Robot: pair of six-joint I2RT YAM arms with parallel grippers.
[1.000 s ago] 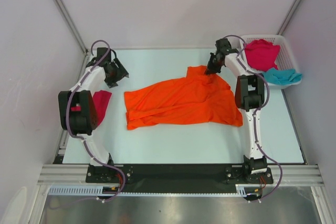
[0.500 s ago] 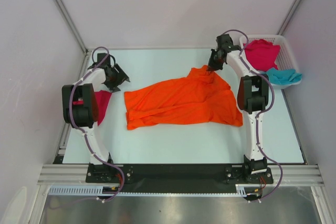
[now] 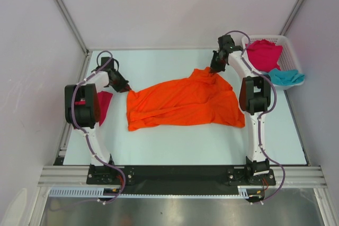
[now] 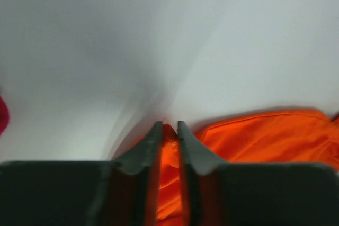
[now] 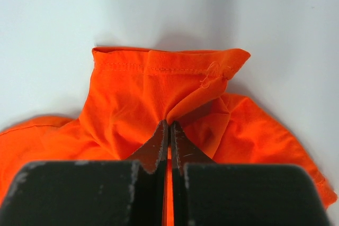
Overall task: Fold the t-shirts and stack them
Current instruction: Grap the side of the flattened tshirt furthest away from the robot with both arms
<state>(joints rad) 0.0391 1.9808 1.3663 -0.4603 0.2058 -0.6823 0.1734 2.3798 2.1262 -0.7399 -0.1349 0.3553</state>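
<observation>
A soft, plain-cloth orange t-shirt (image 3: pixel 185 101) lies crumpled and half bunched across the middle of the pale green table (image 3: pixel 175 141), taken at two opposite ends by the robot's arms. The right gripper (image 5: pixel 169 124) has its dark fingers pressed together on a raised fold of the cloth just below the stitched hem (image 5: pixel 159 70) at the shirt's far right corner. The left gripper (image 4: pixel 168 126), seen through a blurred wrist view, has its fingers drawn nearly together with a thin ridge of orange fabric pinched between them at the shirt's far left corner. A magenta-pink t-shirt (image 3: pixel 104 104) rests at the table's left edge, partly hidden by the left arm. A second magenta-pink shirt (image 3: pixel 263 54) and a teal shirt (image 3: pixel 286 77) sit heaped in the white plastic lattice basket (image 3: pixel 288 43) at the far right. The orange garment looks light and limp: it will likely drape, wrinkle and drag along the surface rather than hold any shape, and a thin pinch could slip free under tension. The surest holds appear to be at stitched edges such as the hem, the shoulders or the sleeve seams, where doubled cloth gives the fingers more to bite. Spreading it flat seems the step in hand, with folding and stacking not yet begun.
</observation>
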